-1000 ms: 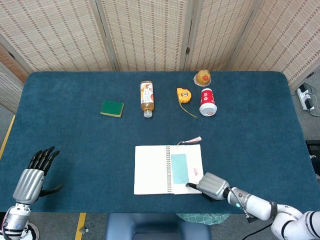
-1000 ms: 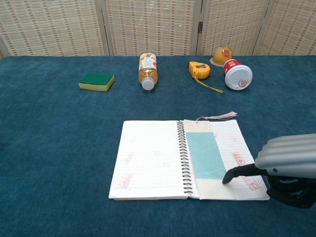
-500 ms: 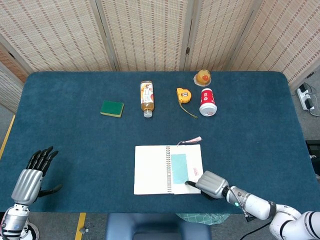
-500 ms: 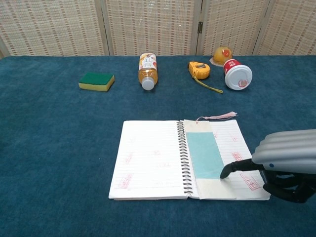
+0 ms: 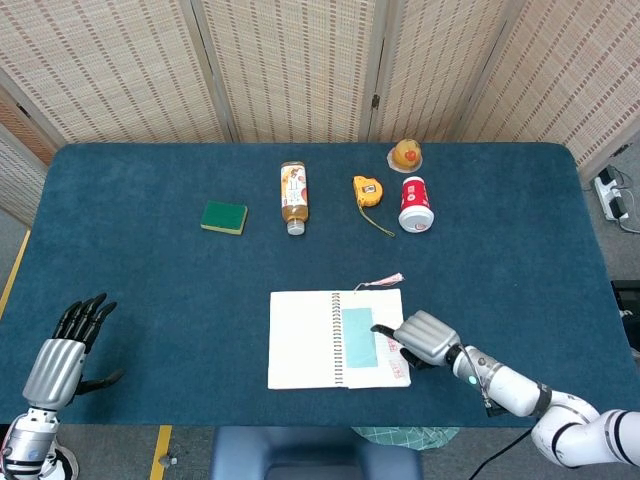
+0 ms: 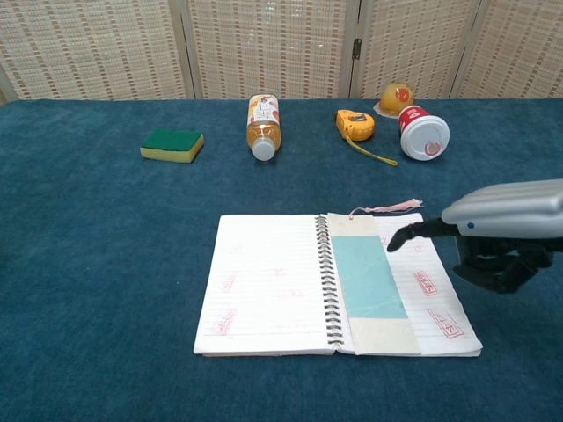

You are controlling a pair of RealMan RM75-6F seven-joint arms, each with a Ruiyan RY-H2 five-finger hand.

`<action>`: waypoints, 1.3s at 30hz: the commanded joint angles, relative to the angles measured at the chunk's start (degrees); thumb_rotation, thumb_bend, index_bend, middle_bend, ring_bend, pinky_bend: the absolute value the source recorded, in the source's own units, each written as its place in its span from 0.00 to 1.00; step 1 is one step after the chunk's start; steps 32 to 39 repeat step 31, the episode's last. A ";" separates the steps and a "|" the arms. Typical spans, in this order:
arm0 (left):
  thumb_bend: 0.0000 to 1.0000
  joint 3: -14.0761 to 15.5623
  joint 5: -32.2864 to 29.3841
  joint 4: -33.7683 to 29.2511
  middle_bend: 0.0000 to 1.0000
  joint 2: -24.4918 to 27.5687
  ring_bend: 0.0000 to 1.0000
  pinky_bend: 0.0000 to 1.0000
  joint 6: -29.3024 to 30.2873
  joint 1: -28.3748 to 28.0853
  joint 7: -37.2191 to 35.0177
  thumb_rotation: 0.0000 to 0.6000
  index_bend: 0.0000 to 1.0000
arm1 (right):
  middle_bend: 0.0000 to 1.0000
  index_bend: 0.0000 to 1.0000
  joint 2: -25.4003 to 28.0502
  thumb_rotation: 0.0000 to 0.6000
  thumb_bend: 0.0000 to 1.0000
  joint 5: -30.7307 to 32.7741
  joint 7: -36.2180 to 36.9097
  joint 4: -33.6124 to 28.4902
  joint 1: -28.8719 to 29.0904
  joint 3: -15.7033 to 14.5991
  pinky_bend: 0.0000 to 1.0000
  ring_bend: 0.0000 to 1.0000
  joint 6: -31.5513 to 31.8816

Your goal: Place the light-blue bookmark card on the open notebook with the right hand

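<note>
The right hand (image 6: pixel 497 233) hovers over the right page of the open notebook (image 6: pixel 273 286), holding nothing, one finger pointing out, the rest curled under. The light-blue bookmark card (image 6: pixel 368 275) lies flat on that page beside the spiral binding. Placement looks done; the next move is probably drawing the hand clear. A red cup (image 6: pixel 423 133) lies on its side, contents unseen. The left hand (image 5: pixel 70 350) rests open, apart.

- One open notebook (image 6: pixel 299 286)
- One light-blue bookmark card (image 6: pixel 369 277)
- One green sponge (image 6: pixel 171 145)
- One bottle (image 6: pixel 263 120), lying down
- One yellow tape measure (image 6: pixel 355 125)
- One red-and-white cup (image 6: pixel 423 132), on its side
- One yellow toy (image 6: pixel 396 95)
- Two hands: left hand (image 5: pixel 62 365), right hand (image 6: pixel 506 233)
</note>
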 commanded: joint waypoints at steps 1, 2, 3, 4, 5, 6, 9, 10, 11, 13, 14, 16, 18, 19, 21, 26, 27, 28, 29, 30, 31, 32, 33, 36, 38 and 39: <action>0.14 -0.07 -0.03 0.09 0.03 0.02 0.00 0.00 0.11 0.04 -0.16 1.00 0.10 | 0.91 0.14 -0.91 1.00 0.65 0.55 1.26 1.11 -0.91 1.49 0.93 0.98 3.07; 0.14 -0.07 -0.04 0.12 0.03 0.04 0.00 0.00 0.12 0.04 -0.24 1.00 0.10 | 0.88 0.14 -1.00 1.00 0.61 0.79 1.50 1.31 -1.57 1.81 0.90 0.95 4.40; 0.14 -0.07 -0.05 0.18 0.03 0.07 0.00 0.00 0.10 0.05 -0.30 1.00 0.10 | 0.84 0.14 -1.10 1.00 0.57 1.03 1.65 1.45 -2.42 2.16 0.86 0.92 6.13; 0.14 -0.08 -0.10 0.24 0.03 0.09 0.00 0.00 0.07 0.04 -0.40 1.00 0.10 | 0.77 0.14 -1.16 1.00 0.52 1.14 1.75 1.64 -3.75 2.55 0.80 0.86 8.79; 0.14 -0.09 -0.13 0.26 0.03 0.13 0.00 0.00 0.05 0.04 -0.52 1.00 0.10 | 0.70 0.12 -1.10 1.00 0.45 1.24 1.92 1.71 -4.88 2.75 0.74 0.79 10.87; 0.14 -0.09 -0.15 0.24 0.03 0.19 0.00 0.00 0.08 0.07 -0.66 1.00 0.10 | 0.65 0.11 -0.97 1.00 0.40 1.49 2.35 1.75 -6.56 2.97 0.70 0.74 13.73; 0.14 -0.08 -0.09 0.22 0.03 0.25 0.00 0.00 0.19 0.12 -0.70 1.00 0.10 | 0.43 0.07 -0.31 1.00 0.22 1.85 4.17 2.28 -10.20 2.98 0.51 0.52 19.05; 0.14 -0.05 -0.03 0.21 0.03 0.24 0.00 0.00 0.17 0.11 -0.62 1.00 0.10 | 0.38 0.06 0.14 1.00 0.20 1.97 4.77 2.38 -11.01 2.77 0.46 0.47 19.81; 0.14 -0.02 0.02 0.19 0.03 0.23 0.00 0.00 0.16 0.10 -0.50 1.00 0.10 | 0.34 0.05 0.67 1.00 0.18 1.94 5.10 2.44 -11.73 2.52 0.41 0.43 20.48; 0.14 0.00 0.17 0.05 0.03 0.20 0.00 0.00 0.29 0.13 -0.29 1.00 0.10 | 0.24 0.02 2.35 1.00 0.13 1.78 4.58 2.46 -13.42 1.59 0.31 0.32 21.84; 0.14 -0.03 0.24 0.01 0.03 0.17 0.00 0.00 0.42 0.15 -0.20 1.00 0.10 | 0.18 0.01 3.19 1.00 0.09 2.00 3.90 2.25 -14.27 1.19 0.25 0.26 22.52; 0.14 -0.12 0.27 0.01 0.03 0.09 0.00 0.00 0.64 0.21 0.04 1.00 0.10 | 0.07 0.00 4.86 1.00 0.03 2.82 1.90 1.42 -17.00 0.56 0.13 0.14 25.65; 0.14 -0.19 0.20 0.13 0.03 -0.04 0.00 0.00 0.75 0.27 0.36 1.00 0.10 | 0.01 0.00 5.52 1.00 0.00 3.01 0.54 0.95 -20.97 0.36 0.04 0.06 31.67; 0.14 -0.22 0.15 0.21 0.03 -0.11 0.00 0.00 0.75 0.28 0.51 1.00 0.10 | 0.00 0.00 5.46 1.00 0.00 2.81 0.44 1.13 -22.93 0.34 0.01 0.03 34.82; 0.14 -0.24 0.07 0.29 0.03 -0.14 0.00 0.00 0.69 0.29 0.68 1.00 0.10 | 0.00 0.00 5.07 1.00 0.00 2.53 1.29 2.31 -27.50 0.25 0.00 0.02 41.66; 0.14 0.10 0.57 0.11 0.03 0.00 0.00 0.00 0.44 0.20 1.57 1.00 0.10 | 0.00 0.00 3.83 1.00 0.00 2.78 6.88 6.43 -36.18 0.56 0.00 0.00 53.04; 0.14 0.19 0.70 -0.05 0.03 0.03 0.00 0.00 0.39 0.19 2.00 1.00 0.10 | 0.00 0.00 3.96 1.00 0.00 2.79 7.32 6.97 -37.30 0.46 0.00 0.00 53.91; 0.14 0.25 0.87 -0.24 0.03 0.03 0.00 0.00 0.45 0.19 2.23 1.00 0.10 | 0.00 0.00 4.40 1.00 0.00 2.11 7.57 7.05 -37.76 0.36 0.00 0.00 54.46; 0.14 0.33 1.09 -0.40 0.03 0.04 0.00 0.00 0.59 0.22 2.42 1.00 0.10 | 0.00 0.00 4.55 1.00 0.00 1.45 8.25 7.11 -38.17 0.61 0.00 0.00 55.34; 0.14 0.39 1.27 -0.51 0.03 0.05 0.00 0.00 0.71 0.26 2.65 1.00 0.10 | 0.00 0.00 4.53 1.00 0.00 1.00 8.78 7.17 -38.56 0.85 0.00 0.00 56.02; 0.14 0.41 1.40 -0.67 0.03 0.03 0.00 0.00 0.86 0.31 2.91 1.00 0.10 | 0.00 0.00 4.57 1.00 0.00 0.34 9.00 7.28 -38.86 0.88 0.00 0.00 56.25; 0.14 0.41 1.40 -0.67 0.03 0.03 0.00 0.00 0.86 0.31 2.91 1.00 0.10 | 0.00 0.00 4.57 1.00 0.00 0.34 9.00 7.28 -38.86 0.88 0.00 0.00 56.25; 0.14 0.41 1.40 -0.67 0.03 0.03 0.00 0.00 0.86 0.31 2.91 1.00 0.10 | 0.00 0.00 4.57 1.00 0.00 0.34 9.00 7.28 -38.86 0.88 0.00 0.00 56.25; 0.14 0.41 1.40 -0.67 0.03 0.03 0.00 0.00 0.86 0.31 2.91 1.00 0.10 | 0.00 0.00 4.57 1.00 0.00 0.34 9.00 7.28 -38.86 0.88 0.00 0.00 56.25; 0.14 0.41 1.40 -0.67 0.03 0.03 0.00 0.00 0.86 0.31 2.91 1.00 0.10 | 0.00 0.00 4.57 1.00 0.00 0.34 9.00 7.28 -38.86 0.88 0.00 0.00 56.25; 0.14 0.41 1.40 -0.67 0.03 0.03 0.00 0.00 0.86 0.31 2.91 1.00 0.10 | 0.00 0.00 4.57 1.00 0.00 0.34 9.00 7.28 -38.86 0.88 0.00 0.00 56.25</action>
